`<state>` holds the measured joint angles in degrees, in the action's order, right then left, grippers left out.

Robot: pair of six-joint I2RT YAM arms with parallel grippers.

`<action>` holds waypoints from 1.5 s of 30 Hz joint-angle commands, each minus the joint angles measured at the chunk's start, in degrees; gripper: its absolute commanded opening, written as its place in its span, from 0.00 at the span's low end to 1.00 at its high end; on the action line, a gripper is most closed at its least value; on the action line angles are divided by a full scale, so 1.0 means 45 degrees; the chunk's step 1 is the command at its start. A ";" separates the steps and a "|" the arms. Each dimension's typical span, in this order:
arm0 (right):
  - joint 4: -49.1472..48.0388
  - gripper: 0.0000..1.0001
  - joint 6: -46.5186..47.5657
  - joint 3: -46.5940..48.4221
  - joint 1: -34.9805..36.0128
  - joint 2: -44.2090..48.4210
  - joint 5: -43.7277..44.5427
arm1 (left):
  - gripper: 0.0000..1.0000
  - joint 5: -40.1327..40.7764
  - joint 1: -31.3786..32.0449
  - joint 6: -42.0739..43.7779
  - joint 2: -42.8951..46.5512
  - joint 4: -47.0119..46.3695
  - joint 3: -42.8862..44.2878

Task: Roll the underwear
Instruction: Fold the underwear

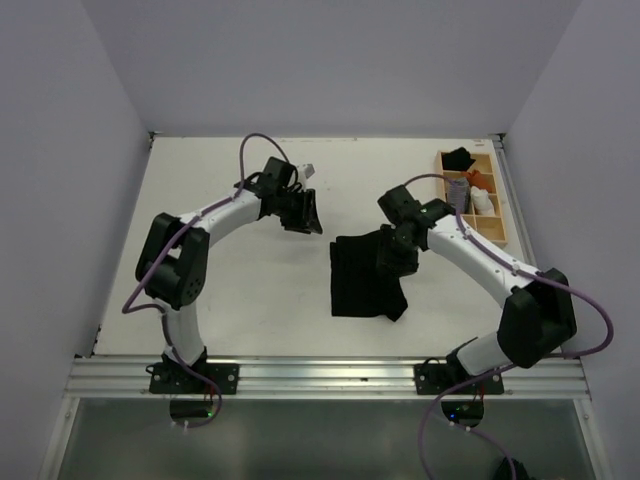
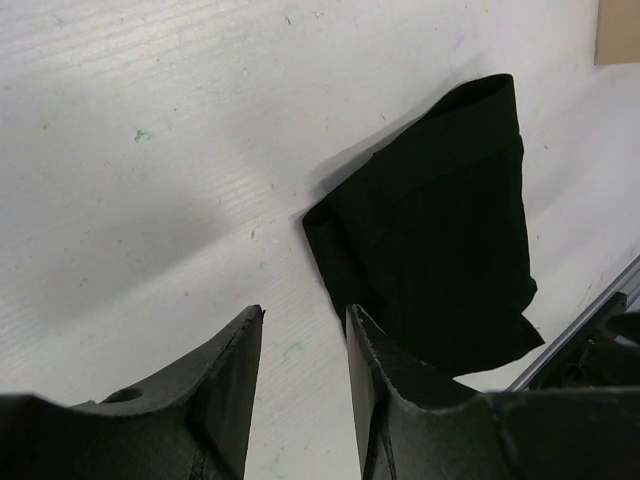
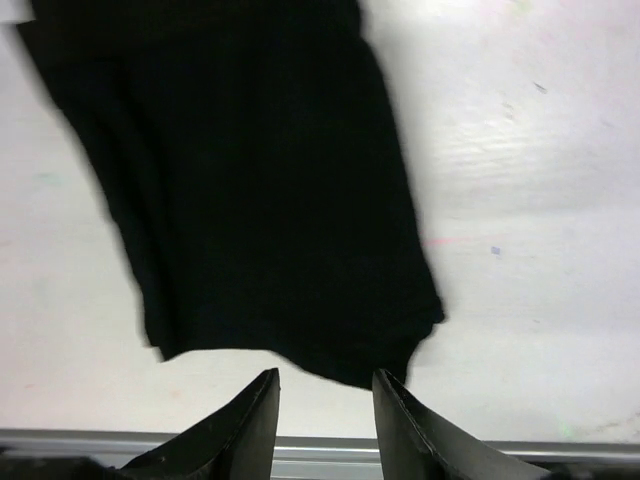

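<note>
Top external view: underwear (image 1: 360,280) lies spread on the table (image 1: 230,300) right of centre, right gripper (image 3: 327,378) parted and empty at its edge, left gripper (image 2: 305,312) parted, empty, off the cloth; risk: a one-sided pinch grabs only the top layer, so the roll skews or bunches.

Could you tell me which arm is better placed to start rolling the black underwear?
Probably the right. The right arm has its open jaws at the edge of the black soft fabric underwear, while the left arm hovers with open jaws over the white table, apart from it.
</note>
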<state>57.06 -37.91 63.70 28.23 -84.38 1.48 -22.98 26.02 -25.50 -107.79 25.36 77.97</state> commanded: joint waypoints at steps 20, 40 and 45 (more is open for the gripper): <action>-0.3344 0.43 -0.1731 0.1684 0.4371 -0.3983 -0.0094 | 0.38 -0.1513 0.0624 -0.0584 -0.2277 -0.2511 0.0036; -0.2855 0.00 -0.1869 0.0728 0.5602 -0.3730 0.0121 | 0.00 -0.1397 0.0624 -0.1033 -0.2434 -0.3253 -0.0394; -0.3109 0.00 -0.1829 0.0259 0.5680 -0.3554 -0.0248 | 0.00 -0.1202 0.0643 -0.1033 -0.2493 -0.3195 -0.0413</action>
<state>43.66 -46.04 65.87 53.10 -103.31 0.84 -29.26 29.02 -29.50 -118.41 13.74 76.34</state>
